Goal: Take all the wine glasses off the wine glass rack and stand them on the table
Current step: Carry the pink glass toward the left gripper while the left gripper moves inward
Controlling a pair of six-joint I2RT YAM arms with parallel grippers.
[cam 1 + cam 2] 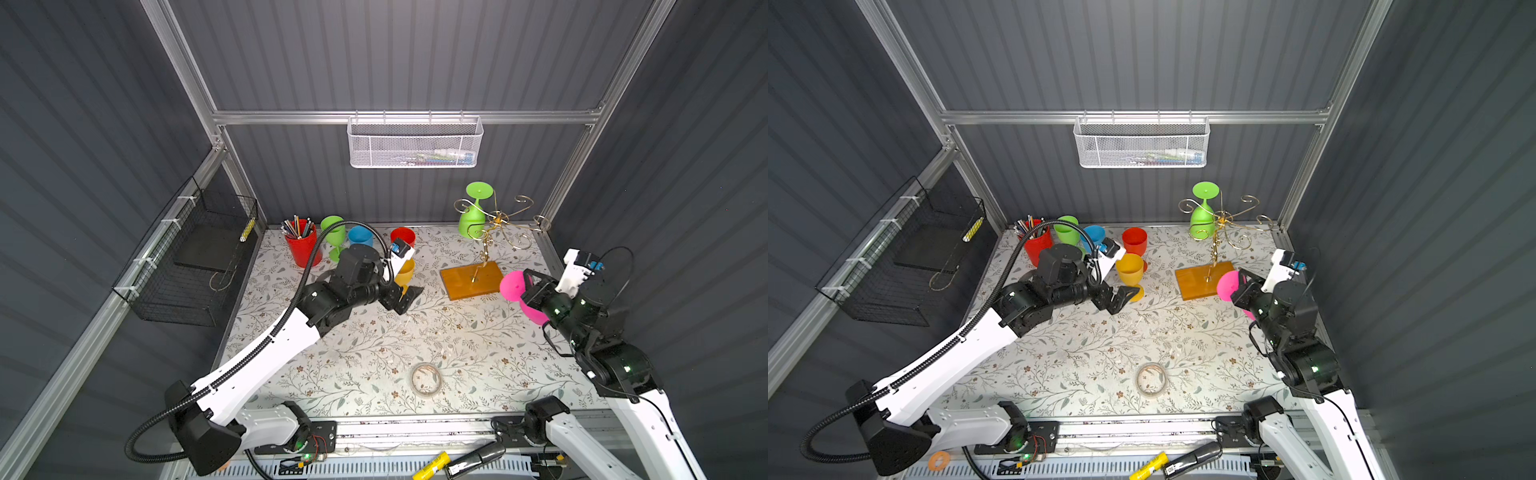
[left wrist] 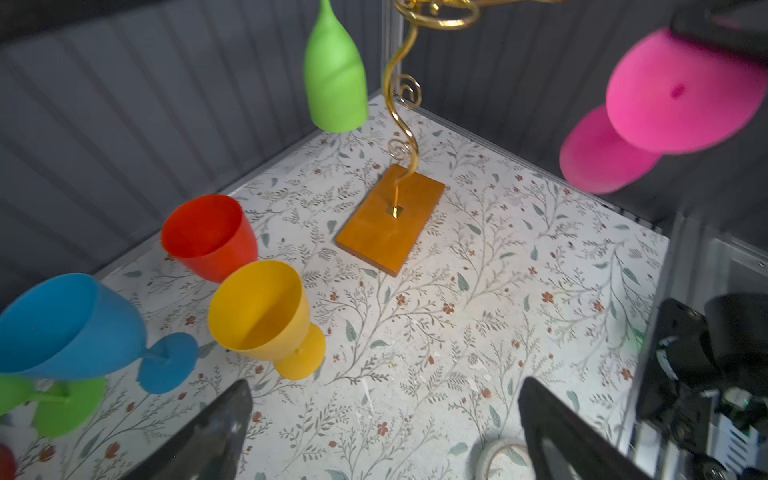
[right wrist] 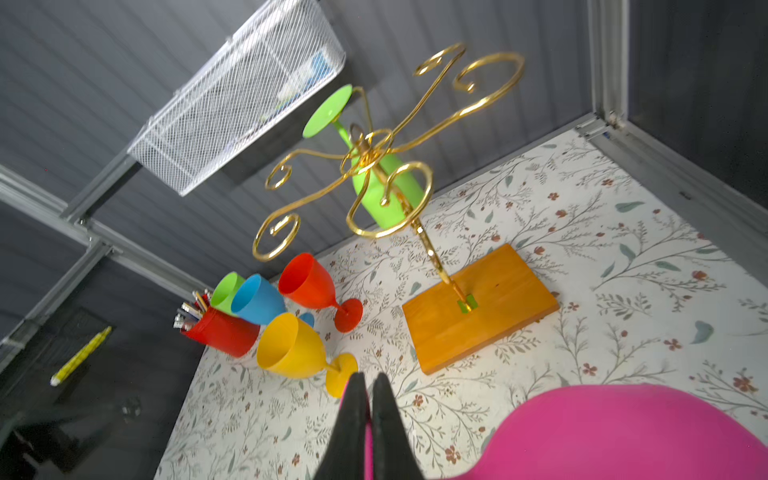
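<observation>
Gold rack (image 1: 473,282): one green glass (image 1: 471,220). Right gripper (image 3: 369,382) clamps pink glass (image 1: 511,286); left gripper (image 2: 384,382) agape.

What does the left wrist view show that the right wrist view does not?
Only the left wrist view: the open left gripper and a tape roll. Only the right wrist view: the white mesh basket and a yellow pen. Both: the wine glass rack, the green wine glass hanging on it and the pink wine glass.
</observation>
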